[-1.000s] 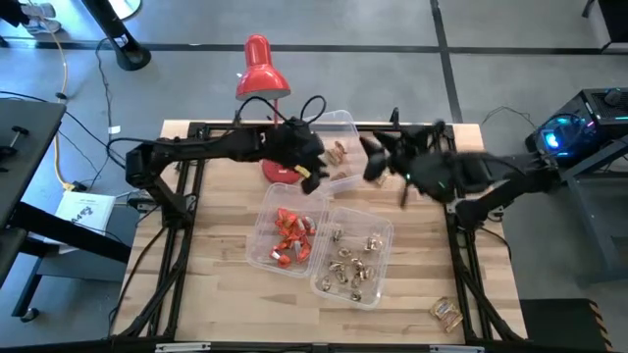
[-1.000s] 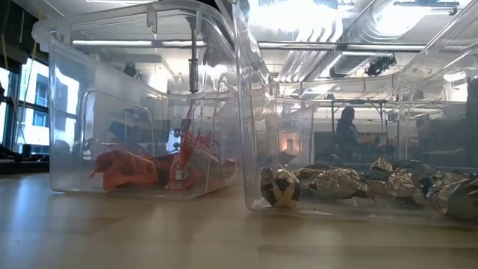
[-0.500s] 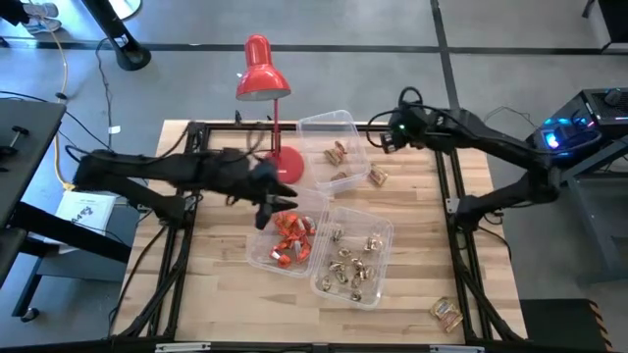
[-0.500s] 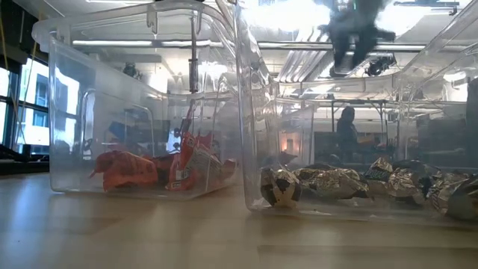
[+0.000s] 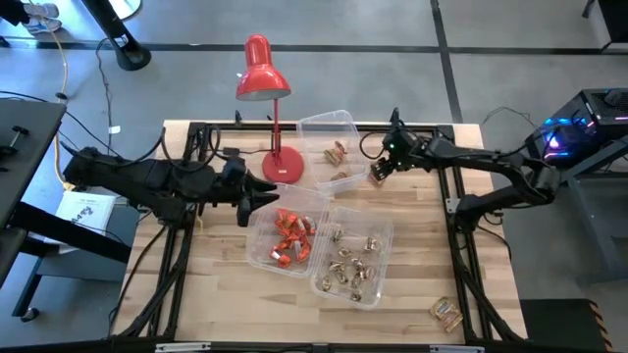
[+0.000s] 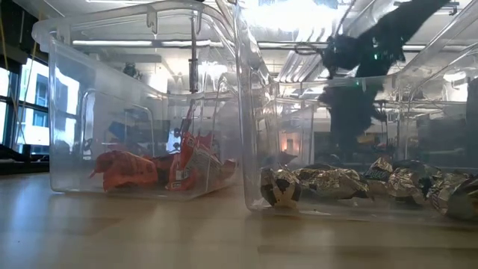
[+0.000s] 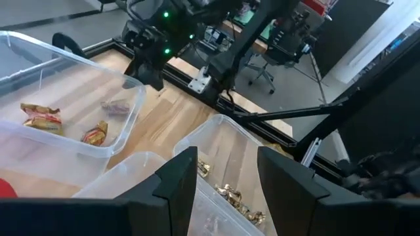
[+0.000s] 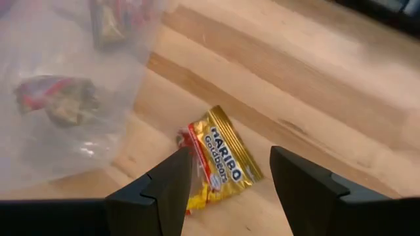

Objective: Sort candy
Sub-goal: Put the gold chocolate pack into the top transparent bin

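Wooden table (image 5: 216, 284); gold candy (image 8: 220, 167) lies flat just beyond right gripper (image 8: 226, 187), fingers spread; left gripper (image 7: 226, 177) fingers apart, empty.

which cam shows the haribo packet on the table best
Right wrist view: the Haribo packet lies printed side up on the wood between the open right hand fingers. High view shows a small speck; other views don't clearly show it.

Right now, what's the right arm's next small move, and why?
Probably straight down onto the gold packet. The right gripper hangs open above it, fingers either side, and the packet lies loose on the table just outside the back tub. The left gripper waits open by the red-candy tub.
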